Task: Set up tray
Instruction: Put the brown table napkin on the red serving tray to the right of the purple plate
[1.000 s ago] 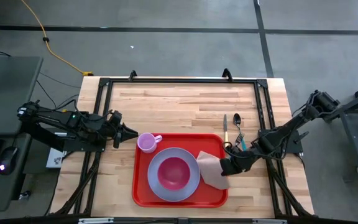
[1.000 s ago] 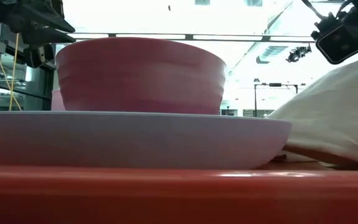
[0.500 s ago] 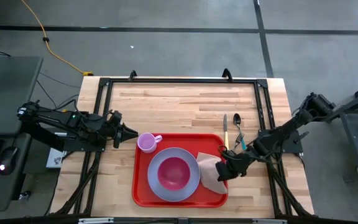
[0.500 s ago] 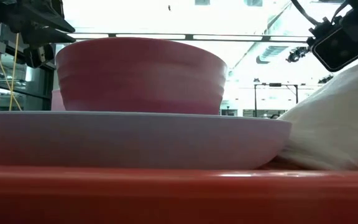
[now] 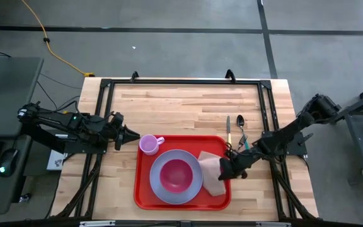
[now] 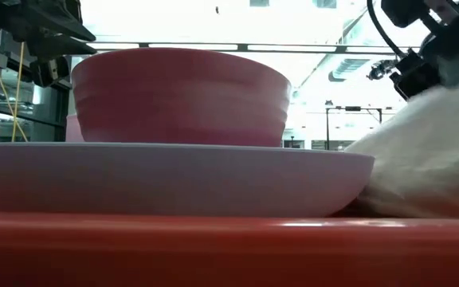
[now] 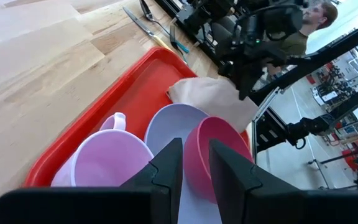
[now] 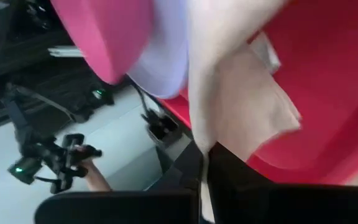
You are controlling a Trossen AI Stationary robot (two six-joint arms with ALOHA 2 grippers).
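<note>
Overhead, table-level, two wrist views, tray (image 5: 145, 189) shared

One of each dish on the tray, three pieces of cutlery beside it

One large flat red plastic tray (image 5: 145, 197) carries one lavender round plate (image 5: 159, 186), one pink bowl (image 5: 176, 174) and one tan cloth napkin (image 5: 212, 180); one lilac handled mug (image 5: 149, 144) sits at its far left corner. Three utensils lie on the wooden table to the far right: one knife (image 5: 228, 128), one spoon (image 5: 240, 121), one fork (image 5: 244, 142). Two dark robot arms.
</note>
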